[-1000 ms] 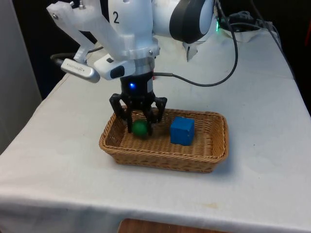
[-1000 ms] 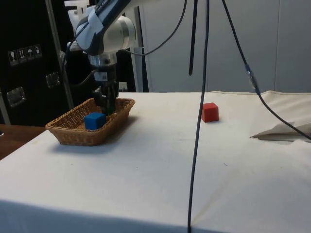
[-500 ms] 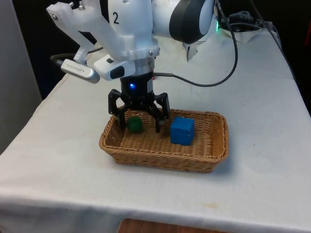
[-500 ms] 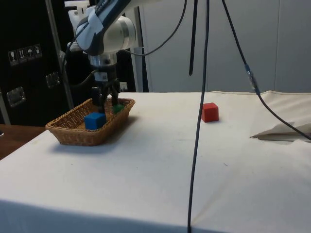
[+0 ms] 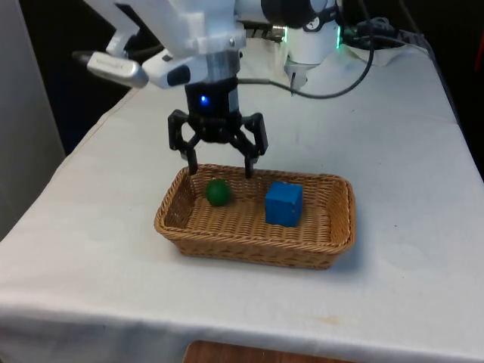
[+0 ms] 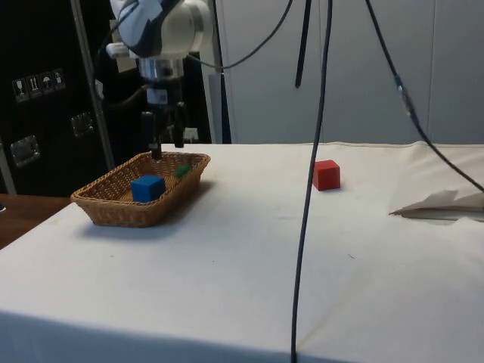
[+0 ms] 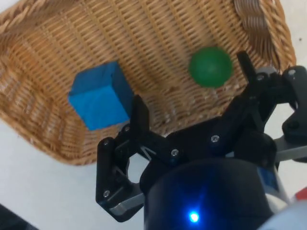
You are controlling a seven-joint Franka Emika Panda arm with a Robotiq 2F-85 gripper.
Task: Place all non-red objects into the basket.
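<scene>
The pincer (image 5: 220, 168) hung spread wide and empty above the far rim of the wicker basket (image 5: 330, 240), in the upper middle of the front view. Its two black fingers (image 5: 192, 160) pointed down, their tips clear of the weave and touching nothing.

Inside the basket lay the green ball (image 5: 218, 191), toward the front view's left and just below the fingertips, and the blue cube (image 5: 283, 203), near the basket's middle. The two were close but apart. In the wrist view the ball (image 7: 210, 66) sat against the basket's sloping wall and the cube (image 7: 100, 95) rested on the woven floor.

In the side view the basket (image 6: 121, 212) stood at the left of the frame on the white-clothed bench (image 6: 249, 272), with the pincer (image 6: 168, 150) over its far edge. The red cube (image 6: 327, 175) sat on the cloth well apart from the basket, at the middle of that frame. A dark cable (image 6: 310, 189) hung down through the middle of the side view, crossing in front of the bench just beside the red cube. A crumpled fold of cloth (image 6: 442, 204) lay at the right edge.
</scene>
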